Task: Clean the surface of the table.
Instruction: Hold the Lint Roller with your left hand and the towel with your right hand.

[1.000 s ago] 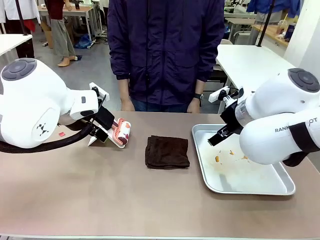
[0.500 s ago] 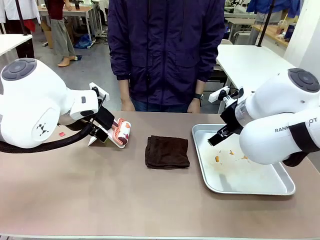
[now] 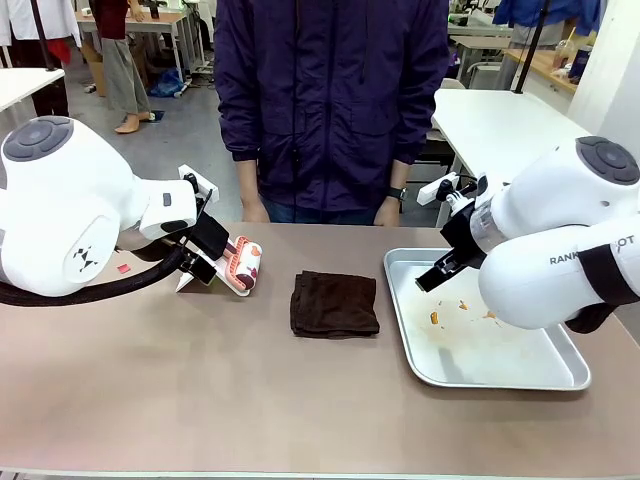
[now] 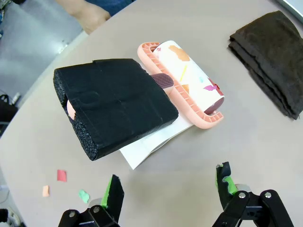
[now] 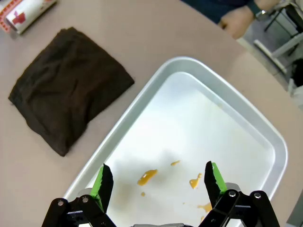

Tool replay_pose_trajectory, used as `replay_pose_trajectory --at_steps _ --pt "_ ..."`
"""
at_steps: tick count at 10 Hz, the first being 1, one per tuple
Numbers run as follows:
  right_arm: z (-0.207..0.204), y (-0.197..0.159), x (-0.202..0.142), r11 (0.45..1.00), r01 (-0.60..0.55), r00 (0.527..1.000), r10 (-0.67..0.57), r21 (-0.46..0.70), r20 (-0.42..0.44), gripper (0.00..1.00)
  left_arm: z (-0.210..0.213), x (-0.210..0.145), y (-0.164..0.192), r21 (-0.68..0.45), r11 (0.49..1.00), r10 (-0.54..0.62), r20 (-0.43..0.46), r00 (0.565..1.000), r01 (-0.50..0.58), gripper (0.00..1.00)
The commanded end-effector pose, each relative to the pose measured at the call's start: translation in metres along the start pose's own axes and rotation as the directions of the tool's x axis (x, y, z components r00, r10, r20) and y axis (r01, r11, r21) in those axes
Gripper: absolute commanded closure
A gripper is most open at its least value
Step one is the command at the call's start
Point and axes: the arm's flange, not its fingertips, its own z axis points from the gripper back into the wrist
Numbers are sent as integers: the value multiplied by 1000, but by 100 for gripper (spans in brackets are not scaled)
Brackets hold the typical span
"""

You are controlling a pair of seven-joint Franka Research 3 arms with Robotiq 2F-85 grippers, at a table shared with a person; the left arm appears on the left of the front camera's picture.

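**Hazard: mis-grasp and soil transfer on the worktop (image 3: 200,400)**

Both sets of jaws stand wide and hold nothing. The left end effector (image 4: 169,182) hovers just short of the lint roller (image 4: 189,78), whose black foam handle (image 4: 118,109) lies over a white sheet (image 4: 151,144). If you close too low, you may pinch the sheet or shove the roller aside. The right end effector (image 5: 158,176) hangs above the metal tray (image 5: 189,61), over orange residue (image 5: 147,177). If you touch the residue, you may smear it onto the beige worktop, which spans the foreground and has paper scraps (image 4: 61,175) near its left end.
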Motion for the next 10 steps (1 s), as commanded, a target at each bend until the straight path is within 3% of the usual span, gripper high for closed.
replay_pose_trajectory --at_steps 1,5,6,8,9,10 --pt "0 0 0 1000 1 1000 -1 0 0 0 0 0 0 0 1000 0 0 1000 0 0" --pt "0 0 0 1000 0 1000 0 0 0 0 0 0 0 0 1000 0 0 1000 0 0" --pt "9 -1 6 994 105 994 -103 43 -44 0 10 3 1 -130 991 22 -20 1000 -24 0" --pt "48 -11 20 930 337 941 -328 147 -83 0 42 8 14 -118 947 262 -247 933 -298 0" --pt "75 -16 27 883 422 904 -395 205 -161 0 67 6 21 -139 918 327 -268 906 -372 0" --pt "95 -20 29 843 442 893 -384 306 -233 0 89 2 22 -202 888 363 -245 899 -413 0"
